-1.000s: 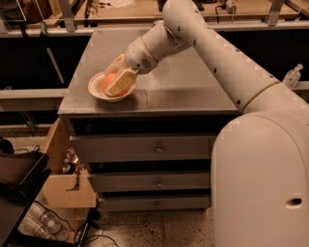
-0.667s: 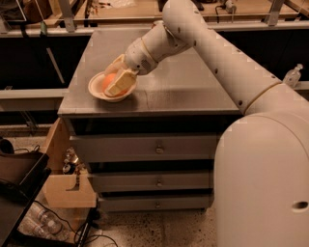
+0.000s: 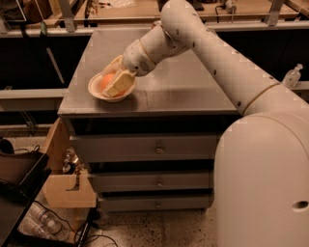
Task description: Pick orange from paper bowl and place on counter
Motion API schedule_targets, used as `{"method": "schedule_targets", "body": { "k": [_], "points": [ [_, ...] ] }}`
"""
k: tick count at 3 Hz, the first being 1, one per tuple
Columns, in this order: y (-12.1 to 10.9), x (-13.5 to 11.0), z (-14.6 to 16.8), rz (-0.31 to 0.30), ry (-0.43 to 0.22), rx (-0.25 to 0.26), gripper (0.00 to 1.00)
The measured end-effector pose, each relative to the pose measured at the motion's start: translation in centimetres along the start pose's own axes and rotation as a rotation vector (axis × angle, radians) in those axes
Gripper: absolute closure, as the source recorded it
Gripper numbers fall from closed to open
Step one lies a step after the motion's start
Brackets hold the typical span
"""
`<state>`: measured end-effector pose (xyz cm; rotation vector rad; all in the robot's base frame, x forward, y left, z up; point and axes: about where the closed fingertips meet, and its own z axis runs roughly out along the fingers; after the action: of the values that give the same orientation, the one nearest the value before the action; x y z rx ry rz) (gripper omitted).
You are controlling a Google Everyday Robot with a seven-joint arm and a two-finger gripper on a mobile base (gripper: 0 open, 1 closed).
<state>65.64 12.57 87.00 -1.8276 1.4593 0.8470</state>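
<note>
The orange (image 3: pixel 107 79) lies in the off-white paper bowl (image 3: pixel 95 91) near the front left corner of the grey counter (image 3: pixel 183 87). My gripper (image 3: pixel 116 81) reaches down into the bowl from the right, its pale fingers (image 3: pixel 119 85) standing around the orange, one in front and one behind. Most of the orange is hidden by the fingers.
The grey cabinet has three drawers (image 3: pixel 154 148) below the counter. A wooden box (image 3: pixel 67 185) and a dark bin (image 3: pixel 19 176) stand on the floor at the left. Wooden benches (image 3: pixel 125 12) run behind the counter. A clear bottle (image 3: pixel 291 76) stands at the right.
</note>
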Motion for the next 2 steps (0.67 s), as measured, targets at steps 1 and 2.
{"method": "schedule_targets", "body": {
  "k": [1,2],
  "points": [
    [-1.6,-2.6,-3.1,-0.030,0.006,0.020,1.00],
    [-3.2,-4.8,-6.3,-0.042,0.028,0.052,1.00]
  ]
}}
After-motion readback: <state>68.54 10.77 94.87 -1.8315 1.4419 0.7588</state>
